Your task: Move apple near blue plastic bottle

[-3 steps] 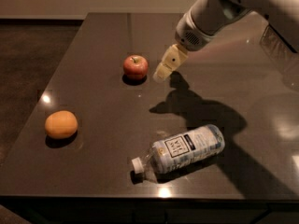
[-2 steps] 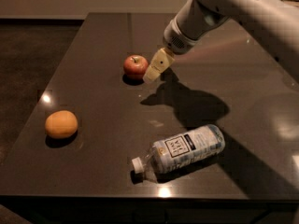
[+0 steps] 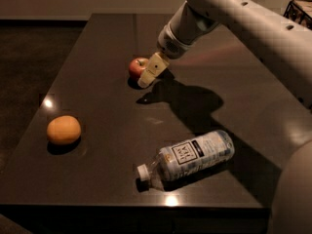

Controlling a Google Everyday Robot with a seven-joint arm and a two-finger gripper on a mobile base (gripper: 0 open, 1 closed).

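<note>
The apple (image 3: 138,67) is small and red with a yellowish patch and sits on the dark table (image 3: 97,145) left of centre, toward the back. My gripper (image 3: 149,72) hangs from the white arm that reaches in from the upper right; its cream fingers are right beside the apple's right side, low over the table. The blue plastic bottle (image 3: 192,156) is clear with a white cap and a white label with a dark square logo. It lies on its side near the front edge, cap pointing left, well apart from the apple.
An orange round fruit (image 3: 64,129) sits at the left near the table's front left. The table's front edge runs along the bottom of the view. A dark wire object (image 3: 299,11) stands at the far right corner.
My gripper has moved left and down toward the apple, from a hand's width to its right to right beside it. The apple, bottle and orange fruit have not moved.
</note>
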